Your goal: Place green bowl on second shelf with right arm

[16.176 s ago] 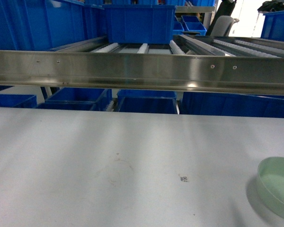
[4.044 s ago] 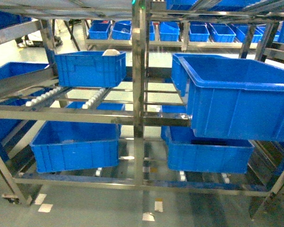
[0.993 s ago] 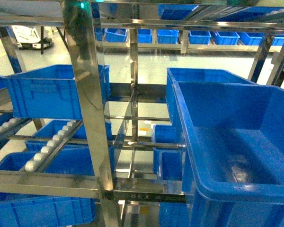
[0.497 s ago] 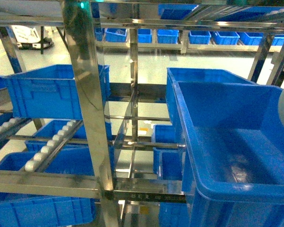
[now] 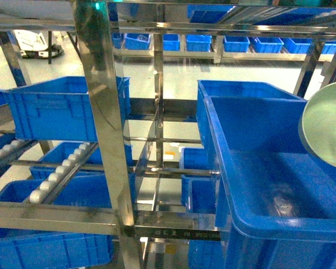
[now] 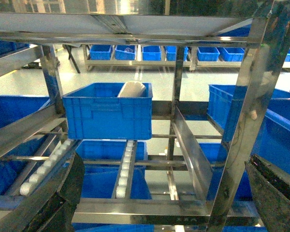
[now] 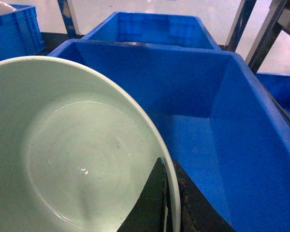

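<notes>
The pale green bowl (image 5: 326,124) hangs at the right edge of the head view, tilted, above the big blue crate (image 5: 269,185). That crate rests on the second shelf, whose steel front rail (image 5: 173,228) runs below it. In the right wrist view the green bowl (image 7: 72,154) fills the left side. My right gripper (image 7: 171,200) is shut on its rim, one dark finger inside and one outside, over the blue crate's (image 7: 208,130) hollow. The right arm itself is out of view. My left gripper (image 6: 159,203) stands open before the rack with nothing between its fingers.
A thick steel upright (image 5: 109,145) stands front left of the crate. A second blue crate (image 5: 56,109) sits on the roller track (image 5: 56,176) at left, and another one (image 5: 241,89) stands behind the big crate. More crates fill the lower level and the far racks.
The green bowl has come in from the right edge of the head view, moving left over the big blue crate. The rack and crates have stayed put.
</notes>
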